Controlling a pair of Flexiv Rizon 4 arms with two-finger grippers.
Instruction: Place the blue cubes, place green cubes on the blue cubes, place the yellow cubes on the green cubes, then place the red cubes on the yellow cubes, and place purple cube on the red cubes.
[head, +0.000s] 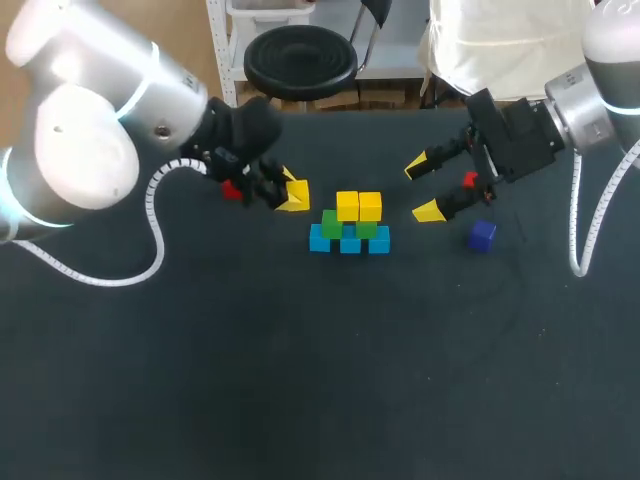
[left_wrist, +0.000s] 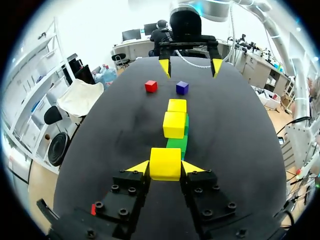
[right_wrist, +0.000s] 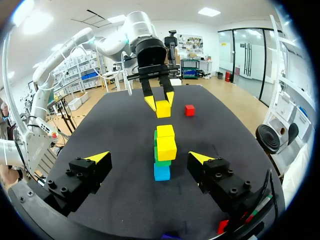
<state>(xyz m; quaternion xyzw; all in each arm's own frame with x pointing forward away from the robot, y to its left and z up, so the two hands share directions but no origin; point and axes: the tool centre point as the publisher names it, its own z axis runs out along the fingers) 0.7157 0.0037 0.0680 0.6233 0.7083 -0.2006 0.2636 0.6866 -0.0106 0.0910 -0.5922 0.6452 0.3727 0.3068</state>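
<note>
My left pincer (left_wrist: 165, 169) is closed on a yellow cube (left_wrist: 165, 163), just short of the stack (head: 349, 240). I should square it over the bare green cube (left_wrist: 176, 143) — then lower gently, releasing only once seated.

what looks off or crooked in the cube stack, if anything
Nothing stands out. The stack stands upright, nothing toppled. The green at its left end is bare on top, but the left gripper holds a yellow cube beside it, so it looks simply unfinished.
</note>
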